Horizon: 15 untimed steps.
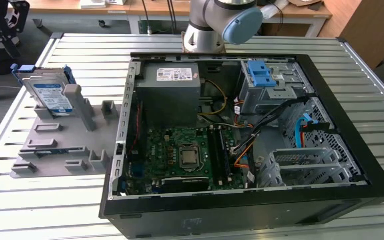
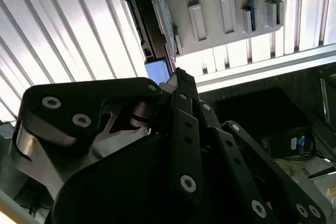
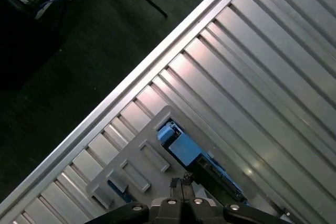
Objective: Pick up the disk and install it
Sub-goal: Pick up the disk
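Black metal gripper [image 2: 180,74]: jaws look clenched on nothing, aimed at the disk [image 3: 184,149], a flat silver-grey hard drive in a blue plastic carrier, not touching. We'd unclench first, then straddle its upper edge squarely. In the exterior view the disk stands on edge in the grey plastic fixture [image 1: 58,147], at 10 o'clock from the open black computer case [image 1: 245,212].

The arm [image 1: 204,30] is smooth silver-grey tubing, with a round pale blue cap [image 1: 242,25] on its joint. Its hand [image 2: 180,75] is matte black: hinged links studded with silver screws.
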### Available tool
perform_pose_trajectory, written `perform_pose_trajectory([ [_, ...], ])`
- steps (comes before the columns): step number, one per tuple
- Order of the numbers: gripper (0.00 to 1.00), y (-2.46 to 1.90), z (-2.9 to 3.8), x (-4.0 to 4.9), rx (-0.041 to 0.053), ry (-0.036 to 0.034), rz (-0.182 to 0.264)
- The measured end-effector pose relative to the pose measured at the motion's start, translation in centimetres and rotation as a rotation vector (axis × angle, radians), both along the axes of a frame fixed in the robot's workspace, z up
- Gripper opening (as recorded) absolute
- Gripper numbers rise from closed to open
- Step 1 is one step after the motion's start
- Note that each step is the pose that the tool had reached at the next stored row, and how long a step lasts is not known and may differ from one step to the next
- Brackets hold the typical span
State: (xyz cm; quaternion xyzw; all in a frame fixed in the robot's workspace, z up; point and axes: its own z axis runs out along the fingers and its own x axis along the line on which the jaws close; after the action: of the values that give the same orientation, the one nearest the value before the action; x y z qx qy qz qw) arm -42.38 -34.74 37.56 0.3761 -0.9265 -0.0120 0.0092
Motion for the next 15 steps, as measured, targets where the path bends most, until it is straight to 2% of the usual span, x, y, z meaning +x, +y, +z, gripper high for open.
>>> perform_pose_trajectory([
  [10,0.11,0.0,-0.01,0.0,0.0,0.0,0.105],
  [15,0.11,0.0,-0.01,0.0,0.0,-0.0001,0.112],
])
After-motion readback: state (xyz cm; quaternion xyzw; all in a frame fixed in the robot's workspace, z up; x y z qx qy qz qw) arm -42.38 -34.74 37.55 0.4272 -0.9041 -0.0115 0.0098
